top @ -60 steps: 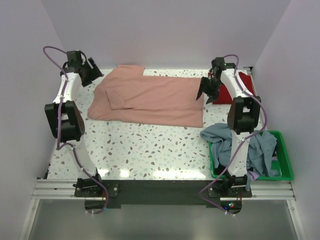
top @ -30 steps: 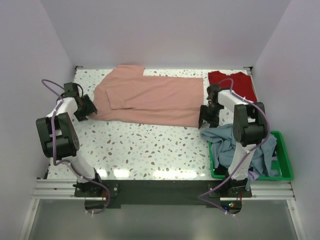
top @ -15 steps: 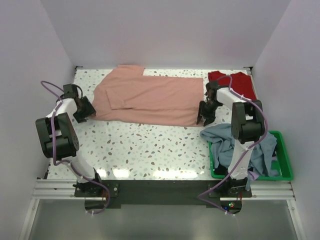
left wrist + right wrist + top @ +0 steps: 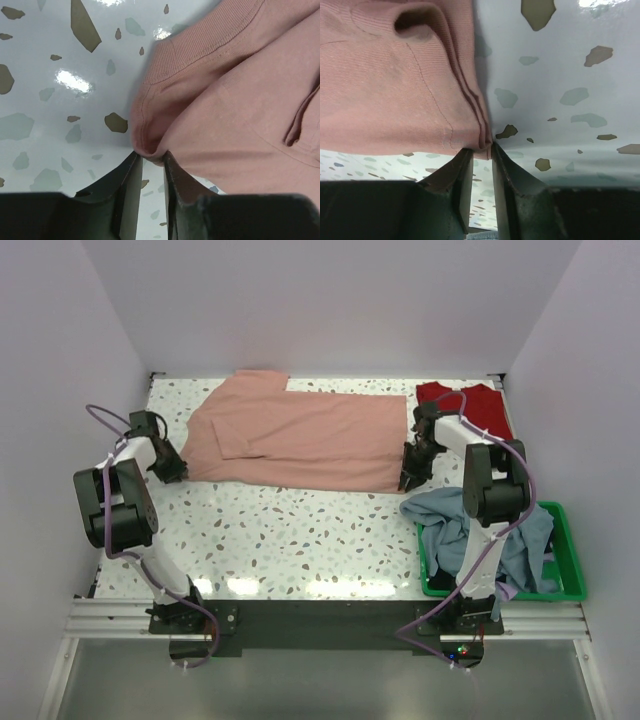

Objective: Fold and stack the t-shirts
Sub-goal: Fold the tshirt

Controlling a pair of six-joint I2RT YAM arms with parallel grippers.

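the salmon-pink t-shirt (image 4: 300, 435), spread on the bench (image 4: 300, 530), is pinched at its near corners by the left claw (image 4: 151, 160) and right claw (image 4: 481, 152), both narrowed on cloth.

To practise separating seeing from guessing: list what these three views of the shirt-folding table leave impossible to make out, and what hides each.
Top view: the red t-shirt's left part, covered by the right arm.
Top view: how many garments are heaped in the green basket; they overlap and the arm crosses them.
Wrist views: how far the salmon-pink t-shirt reaches into the left gripper and right gripper; their fingers cover it.
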